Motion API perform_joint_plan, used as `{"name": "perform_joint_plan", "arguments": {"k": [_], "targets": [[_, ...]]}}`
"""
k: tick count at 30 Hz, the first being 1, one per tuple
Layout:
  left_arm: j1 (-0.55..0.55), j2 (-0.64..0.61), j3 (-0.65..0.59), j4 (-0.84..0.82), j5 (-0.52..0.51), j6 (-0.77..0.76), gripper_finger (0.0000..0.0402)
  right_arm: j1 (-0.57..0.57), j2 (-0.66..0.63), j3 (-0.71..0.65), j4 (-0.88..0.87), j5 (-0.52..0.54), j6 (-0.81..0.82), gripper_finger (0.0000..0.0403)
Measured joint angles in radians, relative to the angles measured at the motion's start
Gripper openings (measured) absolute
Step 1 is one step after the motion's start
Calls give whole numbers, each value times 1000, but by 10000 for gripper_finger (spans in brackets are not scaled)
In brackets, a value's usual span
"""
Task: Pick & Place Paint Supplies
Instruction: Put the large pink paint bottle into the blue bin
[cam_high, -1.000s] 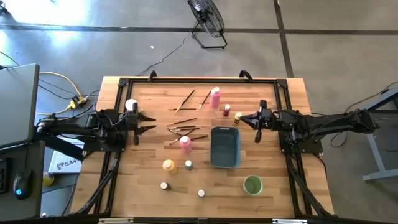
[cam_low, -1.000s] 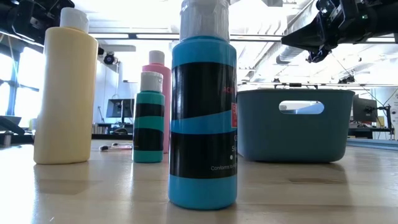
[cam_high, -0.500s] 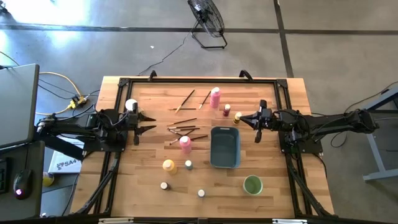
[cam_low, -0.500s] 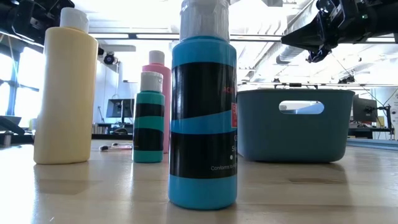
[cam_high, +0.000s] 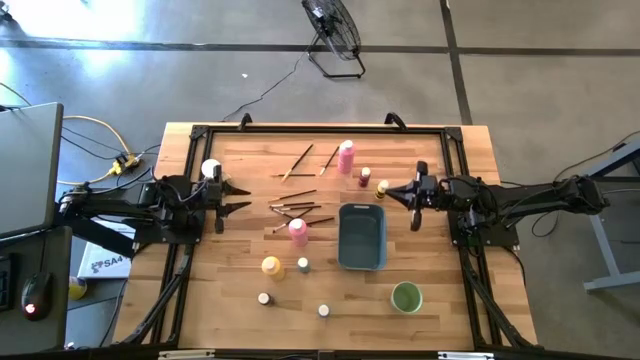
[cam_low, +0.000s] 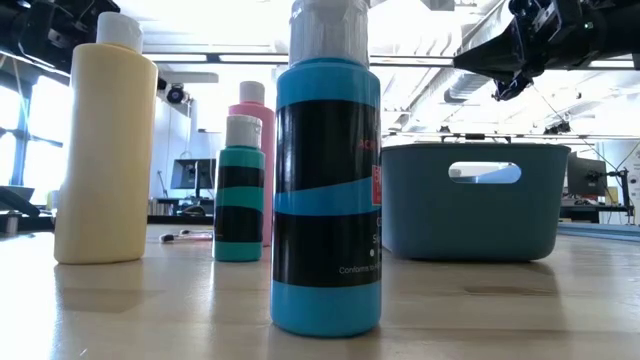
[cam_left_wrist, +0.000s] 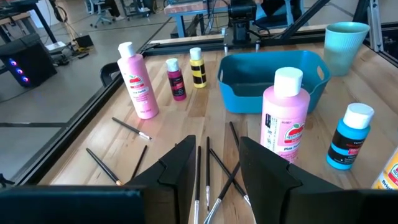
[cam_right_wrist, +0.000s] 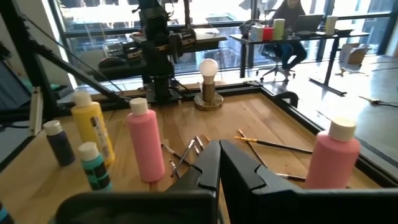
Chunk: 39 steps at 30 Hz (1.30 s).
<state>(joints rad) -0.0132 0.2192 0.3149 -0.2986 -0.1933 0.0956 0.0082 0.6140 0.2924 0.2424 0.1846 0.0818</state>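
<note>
Brown-handled paintbrushes (cam_high: 296, 208) flat, mostly crosswise

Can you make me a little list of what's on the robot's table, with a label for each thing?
table: wooden top
tray: blue-grey tray, nothing visible inside
cup: green cup, near the tray
pink bottles: one at the far side, one left of the tray
yellow bottle, upright
brushes: paintbrushes lying loose between the pink bottles
left gripper, open, holding nothing
right gripper, shut, holding nothing
</note>
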Motion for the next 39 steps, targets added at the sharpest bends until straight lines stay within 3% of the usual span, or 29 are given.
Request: {"name": "perform_joint_plan", "arguments": {"k": [31,39], "targets": [[0,0,0,143,-9,-77,120,0,0,0,2,-2,0,2],[0,0,0,145,-75,-110,120,0,0,0,2,-2,-7,2]]}}
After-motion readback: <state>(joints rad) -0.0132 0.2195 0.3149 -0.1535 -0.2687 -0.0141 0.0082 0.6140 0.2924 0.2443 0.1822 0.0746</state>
